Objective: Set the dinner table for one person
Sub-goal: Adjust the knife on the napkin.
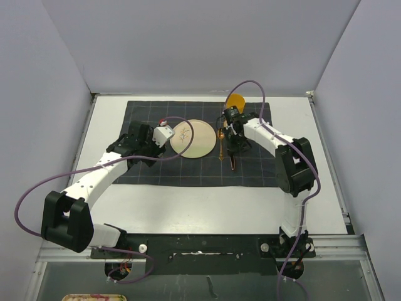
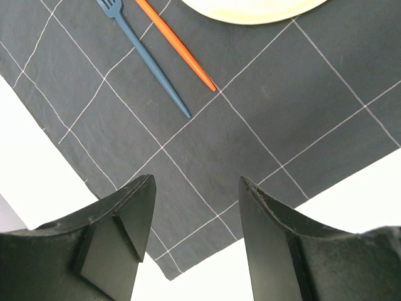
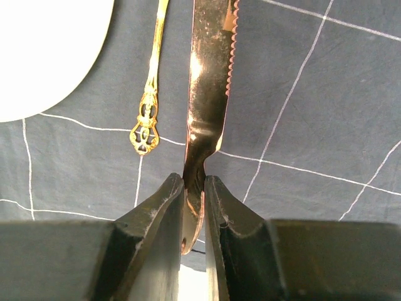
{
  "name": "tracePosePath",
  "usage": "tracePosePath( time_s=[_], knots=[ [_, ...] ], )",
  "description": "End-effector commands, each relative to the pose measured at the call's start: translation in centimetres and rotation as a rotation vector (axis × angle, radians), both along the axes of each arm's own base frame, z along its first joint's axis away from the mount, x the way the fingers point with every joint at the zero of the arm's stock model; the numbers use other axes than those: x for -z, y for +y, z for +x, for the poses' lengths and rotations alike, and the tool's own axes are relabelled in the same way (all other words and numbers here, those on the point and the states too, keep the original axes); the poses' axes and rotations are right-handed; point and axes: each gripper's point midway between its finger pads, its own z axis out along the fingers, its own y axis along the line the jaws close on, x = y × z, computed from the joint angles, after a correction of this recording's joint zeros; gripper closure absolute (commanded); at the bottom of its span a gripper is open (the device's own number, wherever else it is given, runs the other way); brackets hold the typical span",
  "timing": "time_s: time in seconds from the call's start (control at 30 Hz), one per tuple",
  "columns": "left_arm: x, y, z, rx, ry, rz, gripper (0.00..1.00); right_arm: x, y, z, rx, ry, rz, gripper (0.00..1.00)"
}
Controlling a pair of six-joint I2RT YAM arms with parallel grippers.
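The white dinner table [image 1: 207, 207] carries a dark grey grid cloth [image 1: 263, 169]. On the cloth lie a cream plate [image 1: 191, 138] and, just right of it, a gold spoon [image 1: 220, 143]. My right gripper [image 3: 193, 179] is shut on the handle of a copper knife [image 3: 210, 81] with a serrated edge. Its blade points away over the cloth, to the right of the spoon's ornate handle [image 3: 150, 106]. In the top view this gripper [image 1: 234, 149] hangs right of the spoon. My left gripper [image 2: 197, 179] is open and holds nothing, above the cloth's corner left of the plate.
A blue fork [image 2: 147, 56] and an orange stick [image 2: 178, 44] lie side by side on the cloth near the plate's edge [image 2: 250, 9]. An orange cup [image 1: 235, 100] stands at the cloth's far edge. White walls close in the table.
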Motion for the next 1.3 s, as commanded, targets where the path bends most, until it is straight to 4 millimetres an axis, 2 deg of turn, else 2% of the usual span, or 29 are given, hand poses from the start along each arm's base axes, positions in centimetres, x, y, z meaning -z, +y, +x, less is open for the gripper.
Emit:
tracePosePath(
  time_s=[0.0,0.3,0.67,0.87,1.0,1.27],
  knots=[
    [-1.9,-0.9,1.4,0.009,-0.052,-0.03,0.46,-1.6,1.3,1.8,0.021,-0.045,0.035,1.0],
    [-1.8,-0.9,1.4,0.01,-0.054,-0.027,0.46,-0.8,1.6,2.9,0.04,-0.026,0.02,1.0],
    [-1.7,-0.8,1.4,0.015,-0.058,-0.017,0.46,-0.4,1.5,2.9,0.017,-0.025,0.007,1.0],
    [-2.1,-0.8,1.4,0.015,-0.073,-0.019,0.46,0.5,1.8,3.1,-0.001,-0.006,0.009,1.0],
    [-2.5,-0.7,1.5,0.012,-0.089,-0.024,0.46,0.9,2.1,3.4,-0.012,0.002,0.016,0.87],
    [-1.9,-0.7,1.4,0.012,-0.079,-0.022,0.46,0.6,2.8,3.4,-0.03,0.009,0.051,0.77]
  ],
)
